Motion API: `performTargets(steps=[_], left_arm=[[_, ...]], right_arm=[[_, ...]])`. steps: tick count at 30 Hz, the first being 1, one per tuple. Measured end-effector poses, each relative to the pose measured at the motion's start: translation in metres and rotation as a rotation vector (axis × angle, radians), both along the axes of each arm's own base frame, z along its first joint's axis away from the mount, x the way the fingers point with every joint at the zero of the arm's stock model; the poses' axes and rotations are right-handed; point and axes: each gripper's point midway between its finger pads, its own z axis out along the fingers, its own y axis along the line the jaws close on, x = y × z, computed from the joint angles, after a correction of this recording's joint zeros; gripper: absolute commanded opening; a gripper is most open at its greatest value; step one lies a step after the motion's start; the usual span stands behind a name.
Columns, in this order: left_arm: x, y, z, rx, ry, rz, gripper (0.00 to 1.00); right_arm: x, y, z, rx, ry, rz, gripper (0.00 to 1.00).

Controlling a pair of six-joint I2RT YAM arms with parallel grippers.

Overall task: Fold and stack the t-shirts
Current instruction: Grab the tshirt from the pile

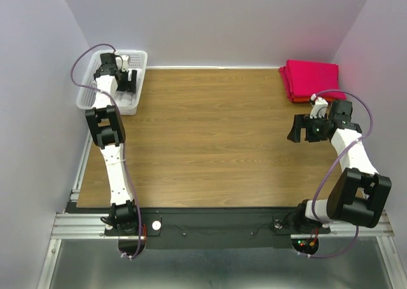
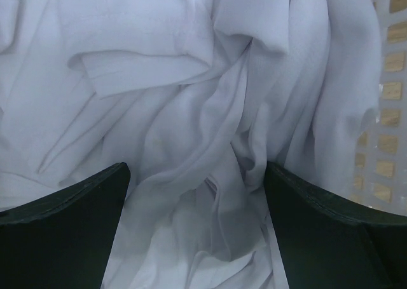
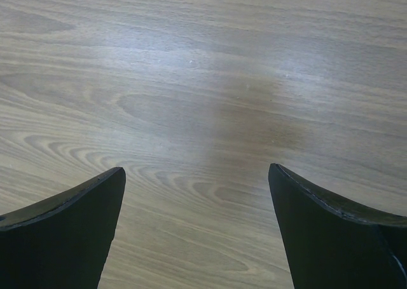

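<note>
1. Left gripper (image 2: 196,166): jaws wide apart, nothing held, down in basket (image 2: 386,143) over white shirt (image 2: 178,105).
2. Best grab, I think: sink onto the thick ridge between my fingers, pinch it fully, then lift straight up clear of the rim.
3. Right gripper (image 3: 196,168): jaws apart, empty, over table (image 3: 191,79).
4. White shirt: crumpled, unfolded, hem showing. Red shirts (image 1: 310,79): folded, stacked at far right corner.

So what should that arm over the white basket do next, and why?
Probably the left gripper should dip a little lower and close on the white t-shirt. Its jaws stand open right above the crumpled cloth, which lies unfolded in the basket, while the red t-shirts already sit folded in a stack at the far right corner of the table.
</note>
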Motion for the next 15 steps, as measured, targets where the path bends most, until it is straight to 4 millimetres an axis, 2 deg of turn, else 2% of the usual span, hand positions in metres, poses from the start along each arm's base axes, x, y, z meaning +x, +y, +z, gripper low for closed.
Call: performTargets(steps=[2, 5, 6, 8, 9, 12, 15], left_arm=[[0.000, 0.000, -0.005, -0.001, 0.006, -0.007, 0.94], [0.001, 0.002, -0.005, 0.009, 0.002, -0.015, 0.65], [0.001, 0.002, -0.005, 0.014, 0.003, -0.015, 0.48], [0.001, 0.003, -0.005, 0.015, 0.005, -0.001, 0.36], [0.000, 0.005, -0.005, 0.025, 0.006, 0.003, 0.23], [0.002, 0.011, -0.004, 0.048, -0.002, 0.026, 0.00], [0.006, 0.016, 0.000, 0.068, -0.021, 0.035, 0.00]], right_arm=[[0.001, -0.002, 0.001, -0.009, -0.002, -0.006, 1.00], [0.005, -0.004, 0.007, -0.020, -0.017, -0.011, 1.00], [0.007, -0.005, 0.010, -0.023, -0.025, -0.013, 1.00], [0.010, -0.006, 0.014, -0.025, -0.037, -0.018, 1.00], [0.012, -0.007, 0.016, -0.026, -0.043, -0.019, 1.00], [0.014, -0.007, 0.018, -0.024, -0.048, -0.024, 1.00], [0.014, -0.006, 0.019, -0.019, -0.049, -0.025, 1.00]])
